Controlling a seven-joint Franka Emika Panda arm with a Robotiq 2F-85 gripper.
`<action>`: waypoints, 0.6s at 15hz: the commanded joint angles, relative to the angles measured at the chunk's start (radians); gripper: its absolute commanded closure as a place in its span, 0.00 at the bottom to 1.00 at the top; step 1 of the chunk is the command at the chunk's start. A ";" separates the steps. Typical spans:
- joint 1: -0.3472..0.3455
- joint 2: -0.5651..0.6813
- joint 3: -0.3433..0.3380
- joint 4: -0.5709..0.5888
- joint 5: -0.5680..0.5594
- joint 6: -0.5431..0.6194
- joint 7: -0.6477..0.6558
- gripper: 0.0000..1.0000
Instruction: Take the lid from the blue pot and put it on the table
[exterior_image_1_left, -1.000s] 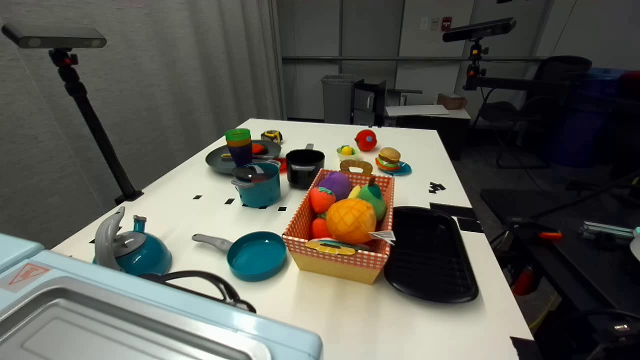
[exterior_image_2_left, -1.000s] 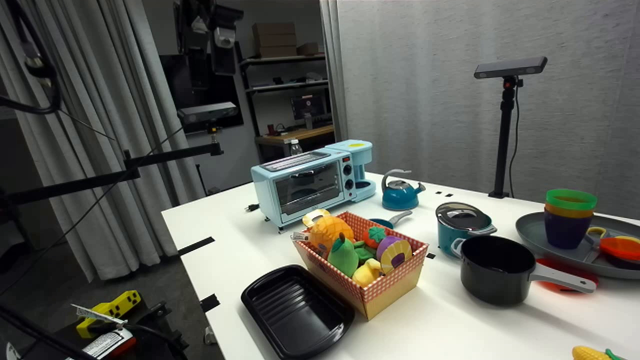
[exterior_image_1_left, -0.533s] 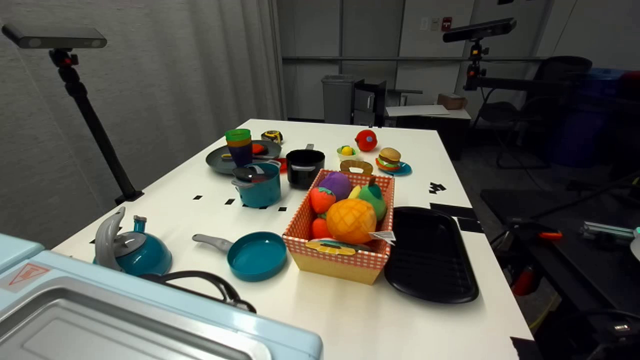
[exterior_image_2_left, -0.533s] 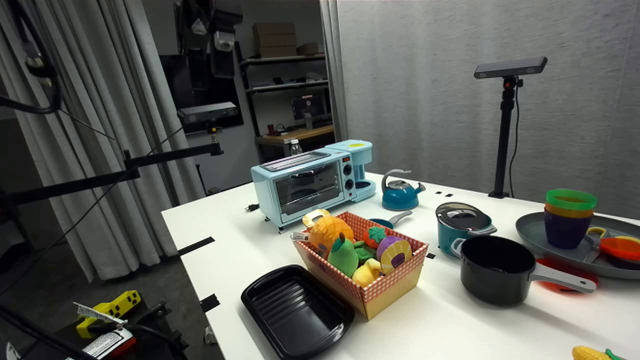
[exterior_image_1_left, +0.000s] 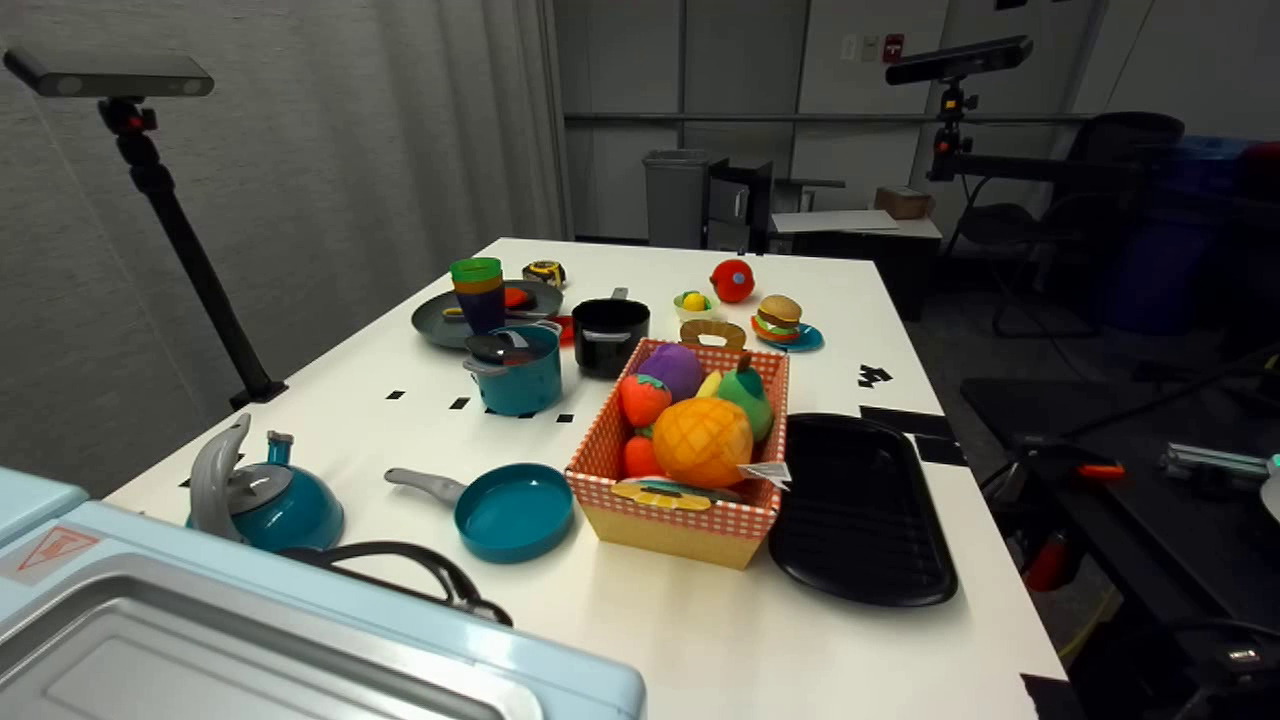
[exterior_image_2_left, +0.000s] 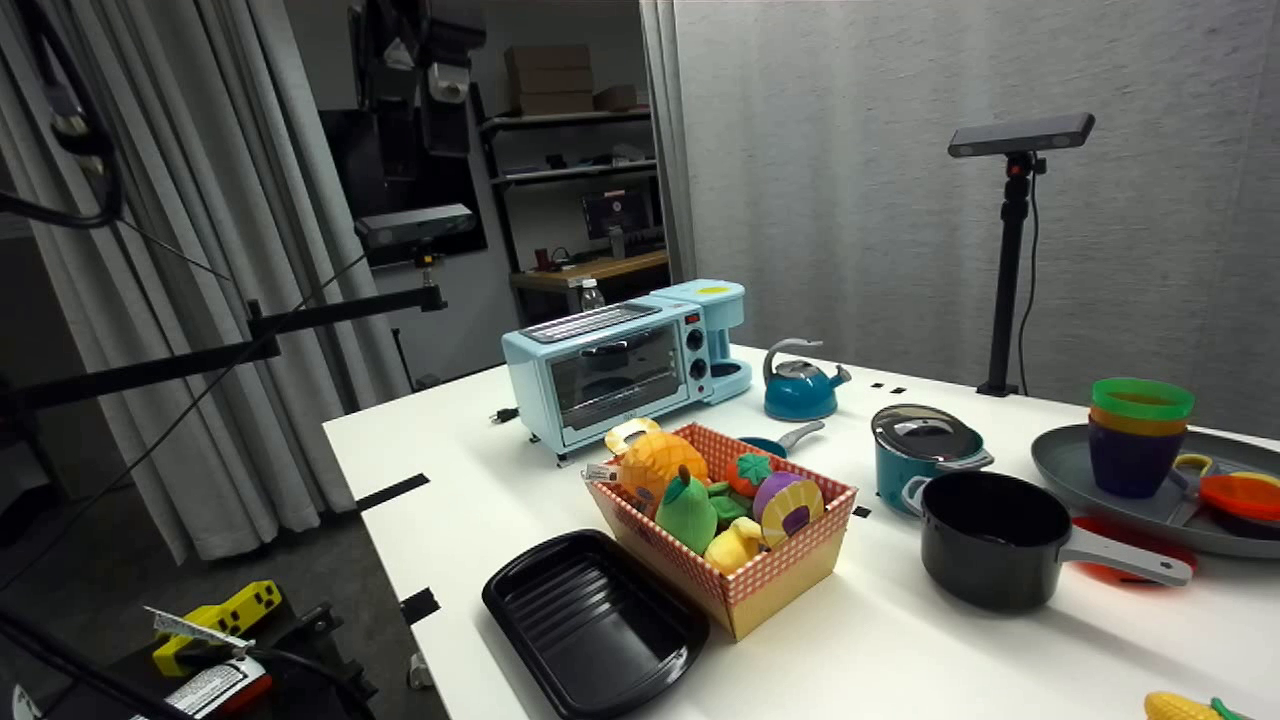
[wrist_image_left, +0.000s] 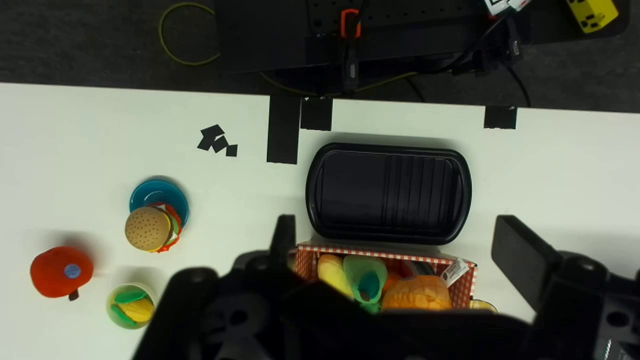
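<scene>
Nothing you could see on the table (exterior_image_1_left: 800, 660) had moved since the earlier frame; your gripper (wrist_image_left: 396, 235) was spread wide and held nothing, presumably kept ready for the lid (exterior_image_2_left: 925, 433); that lay on the blue pot (exterior_image_1_left: 525, 388) in both exterior views, seemingly askew, which perhaps left you an edge to grip.

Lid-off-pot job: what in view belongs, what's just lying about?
In the job: lid, resting on the blue pot; white table; gripper, open.

Just lying about: blue kettle; shallow blue pan; black tray; checked basket of toy fruit; black saucepan; toaster oven; stacked cups; toy burger.
</scene>
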 joint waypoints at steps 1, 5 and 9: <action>-0.005 -0.003 0.007 -0.001 -0.023 0.007 0.042 0.00; -0.013 -0.012 0.013 -0.012 -0.017 0.048 0.127 0.00; -0.018 -0.018 0.015 -0.028 0.003 0.120 0.216 0.00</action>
